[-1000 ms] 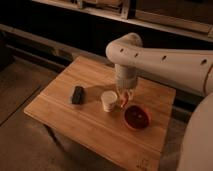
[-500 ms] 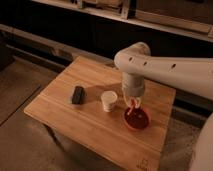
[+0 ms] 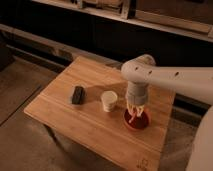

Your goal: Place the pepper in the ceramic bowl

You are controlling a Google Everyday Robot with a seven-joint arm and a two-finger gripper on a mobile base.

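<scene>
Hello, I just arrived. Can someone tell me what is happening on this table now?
A one-armed robot is putting a pepper into the ceramic bowl at the right side of the wooden table. Its gripper hangs directly above the bowl, shut on the pepper, which dangles over the bowl's inside. A white paper cup stands just left of the bowl, and a small black block lies further left. Neither is being touched.

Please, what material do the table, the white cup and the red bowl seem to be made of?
Table: wood, matte, with visible plank lines and grain. White cup: probably paper, dull and thin-walled. Red bowl: likely glazed ceramic, with a glossy dark-red inside. The gripper, shut on the pepper, hangs just over the bowl.
</scene>
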